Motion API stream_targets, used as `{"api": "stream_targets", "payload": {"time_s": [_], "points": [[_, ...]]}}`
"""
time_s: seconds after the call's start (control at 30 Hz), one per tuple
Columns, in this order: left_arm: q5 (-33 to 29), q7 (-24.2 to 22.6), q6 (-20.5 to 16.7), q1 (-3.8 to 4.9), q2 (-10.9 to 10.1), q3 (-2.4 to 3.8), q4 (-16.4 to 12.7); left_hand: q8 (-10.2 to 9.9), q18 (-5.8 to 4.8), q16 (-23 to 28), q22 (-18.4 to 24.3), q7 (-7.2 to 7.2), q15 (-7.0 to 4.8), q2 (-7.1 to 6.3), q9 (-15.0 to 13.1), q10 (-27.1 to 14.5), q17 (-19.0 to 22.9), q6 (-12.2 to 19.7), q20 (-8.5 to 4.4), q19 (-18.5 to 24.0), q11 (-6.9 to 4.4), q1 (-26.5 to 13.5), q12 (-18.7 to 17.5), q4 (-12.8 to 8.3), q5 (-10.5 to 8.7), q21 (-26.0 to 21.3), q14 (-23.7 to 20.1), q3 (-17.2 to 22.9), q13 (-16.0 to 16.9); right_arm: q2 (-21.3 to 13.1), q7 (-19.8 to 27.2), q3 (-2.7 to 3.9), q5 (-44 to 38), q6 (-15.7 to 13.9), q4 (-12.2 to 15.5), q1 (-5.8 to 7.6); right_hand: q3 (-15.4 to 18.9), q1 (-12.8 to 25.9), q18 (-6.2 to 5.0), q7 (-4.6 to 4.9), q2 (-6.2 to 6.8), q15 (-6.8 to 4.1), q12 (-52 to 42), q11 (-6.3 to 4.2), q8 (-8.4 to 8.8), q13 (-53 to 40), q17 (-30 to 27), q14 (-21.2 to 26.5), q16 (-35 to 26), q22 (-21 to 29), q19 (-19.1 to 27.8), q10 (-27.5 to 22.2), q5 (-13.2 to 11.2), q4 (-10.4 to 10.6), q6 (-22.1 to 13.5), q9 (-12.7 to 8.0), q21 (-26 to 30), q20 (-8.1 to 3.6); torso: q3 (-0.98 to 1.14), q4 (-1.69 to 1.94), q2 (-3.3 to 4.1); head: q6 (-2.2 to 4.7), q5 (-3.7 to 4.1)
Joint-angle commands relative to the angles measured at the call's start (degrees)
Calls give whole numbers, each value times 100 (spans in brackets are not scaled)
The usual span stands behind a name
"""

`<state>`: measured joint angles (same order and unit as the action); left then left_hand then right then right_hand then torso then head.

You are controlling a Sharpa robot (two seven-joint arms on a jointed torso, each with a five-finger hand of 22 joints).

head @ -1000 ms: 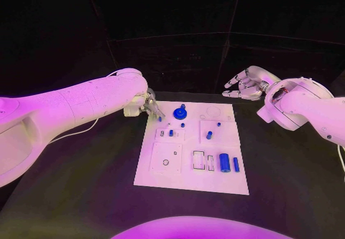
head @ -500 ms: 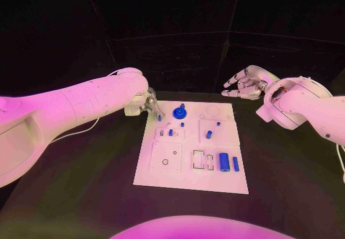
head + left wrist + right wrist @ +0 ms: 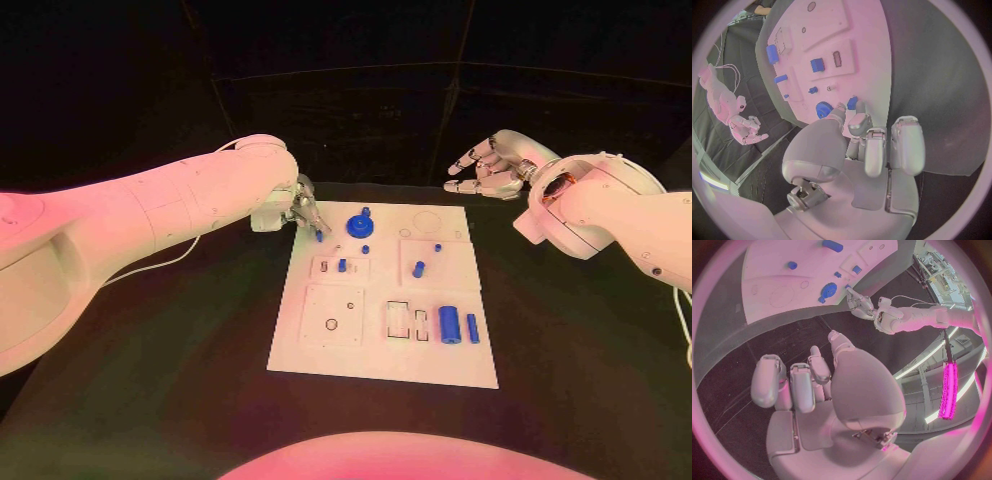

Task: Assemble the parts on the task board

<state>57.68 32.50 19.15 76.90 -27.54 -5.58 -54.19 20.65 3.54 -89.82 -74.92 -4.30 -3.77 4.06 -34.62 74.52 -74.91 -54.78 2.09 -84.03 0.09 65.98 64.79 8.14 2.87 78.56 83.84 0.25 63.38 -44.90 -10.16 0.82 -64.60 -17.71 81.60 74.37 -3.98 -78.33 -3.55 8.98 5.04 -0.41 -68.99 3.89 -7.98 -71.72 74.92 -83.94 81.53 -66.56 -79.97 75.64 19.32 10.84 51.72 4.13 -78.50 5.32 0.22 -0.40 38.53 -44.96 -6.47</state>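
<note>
- Left hand (image 3: pixel 296 212) at the far left corner of the task board (image 3: pixel 382 370), fingers (image 3: pixel 856 122) around a small blue part (image 3: pixel 319 237) standing on the board, not yet gripping it.
- Blue round knob part (image 3: pixel 361 228) sits on the board just beside those fingers.
- Right hand (image 3: pixel 488 168) raised off the tabletop (image 3: pixel 173 340) beyond the board's far right corner, well apart from the parts, fingers loosely curled and spread, grasping nothing.
- Further from the left fingers, toward the near right of the board: blue cylinder (image 3: pixel 450 326) lying flat, thin blue bar (image 3: pixel 473 329) right next to it.
- Small blue pegs (image 3: pixel 420 269) stand mid-board, between both groups.
</note>
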Motion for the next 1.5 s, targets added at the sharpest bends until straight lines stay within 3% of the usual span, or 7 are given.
{"api": "stream_targets", "payload": {"time_s": [0.03, 0.33, 0.47, 0.63, 0.87, 1.23, 1.5], "points": [[-14, -67, 62, 8, 12, 2, 16, -36, -29, -18, -79, 7, 4, 79, 21, 37, -1509, -47, 30, -83, -19, 181, 9, -120, -13, 36, 616, 69, -10, 4, 33, 5, -21, 34, 7, 12, 11, -18, -107, -3, 0, -25, 2, -3, -38, -5, 246, -315, -32, 5, 42, -34, 19, 37, -42, -7, 27, 2, -1, -1, 1, -8, -1], [-14, -60, 111, 8, 34, 2, 49, -110, -26, -18, -80, 60, -42, 358, 114, 4, -1509, -34, -7, -78, -76, 882, -34, -648, -12, 27, 616, 622, -34, 4, 29, 5, -21, 44, 10, 12, 13, -20, -107, -4, -3, -26, -9, -4, -44, -12, 247, -316, -32, 3, 40, -27, 29, 42, -39, -6, 27, 2, 0, -4, 0, -15, 9], [-19, -71, 130, 8, 38, 2, 48, -121, -26, -18, -78, 19, -24, 403, 152, -32, -1509, -12, -8, -75, -58, 1138, -100, -1033, 15, 16, 616, 1188, -80, 0, 25, 5, -21, 52, 13, 12, 13, -29, -107, -5, -7, -27, -16, -5, -52, -17, 249, -317, -32, 3, 38, -22, 53, 45, -36, -4, 28, 1, 3, -2, 0, -23, 11], [-170, -86, 12, 8, -23, 2, -20, 11, -25, -18, -97, -40, 27, 118, 130, 15, -1509, -16, 46, -79, -33, 560, -134, -1368, 37, 10, 616, 2350, -145, 0, 27, 5, -21, 55, 12, 12, 13, -38, -107, -6, -10, -28, -13, -6, -58, -13, 245, -316, -36, 7, 38, -26, 81, 47, -36, -4, 30, 0, -2, 3, -1, -24, 19], [-549, -132, -463, 15, -300, 3, -380, 252, -24, -18, -108, -18, 5, -174, 16, 64, -1509, 10, 41, -85, -39, 25, -101, -1554, 107, -5, 616, 3283, -161, -6, 20, 5, -21, 61, 8, 12, 13, -40, -107, -6, -11, -28, -16, -6, -61, -14, 246, -317, -36, 6, 37, -24, 93, 49, -36, -4, 30, 0, 8, 21, -9, -24, 12], [-1014, -211, -1338, 11, -960, -4, -1586, 508, -23, -18, -121, 38, -21, -374, -113, 78, -1509, 46, 11, -94, -59, -260, -144, -1620, 279, -13, 616, 3784, -248, -14, 14, 5, -21, 88, -7, 12, 16, -43, -108, -7, -13, -29, -19, -7, -71, -15, 240, -316, -42, 11, 38, -24, 134, 59, -34, -3, 35, -1, 0, 30, -11, -30, -16], [-970, -347, -2081, -128, -1412, -40, -2331, 590, -21, -18, -120, 52, -32, -436, -151, 45, -1509, 57, -2, -96, -73, -318, -249, -1632, 319, -19, 616, 3899, -379, -28, 2, 4, -21, 113, -16, 12, 17, -47, -107, -8, -15, -30, -17, -8, -77, -12, 239, -316, -45, 8, 35, -26, 164, 65, -35, -3, 34, -2, 8, 33, -11, -48, -44]]}}
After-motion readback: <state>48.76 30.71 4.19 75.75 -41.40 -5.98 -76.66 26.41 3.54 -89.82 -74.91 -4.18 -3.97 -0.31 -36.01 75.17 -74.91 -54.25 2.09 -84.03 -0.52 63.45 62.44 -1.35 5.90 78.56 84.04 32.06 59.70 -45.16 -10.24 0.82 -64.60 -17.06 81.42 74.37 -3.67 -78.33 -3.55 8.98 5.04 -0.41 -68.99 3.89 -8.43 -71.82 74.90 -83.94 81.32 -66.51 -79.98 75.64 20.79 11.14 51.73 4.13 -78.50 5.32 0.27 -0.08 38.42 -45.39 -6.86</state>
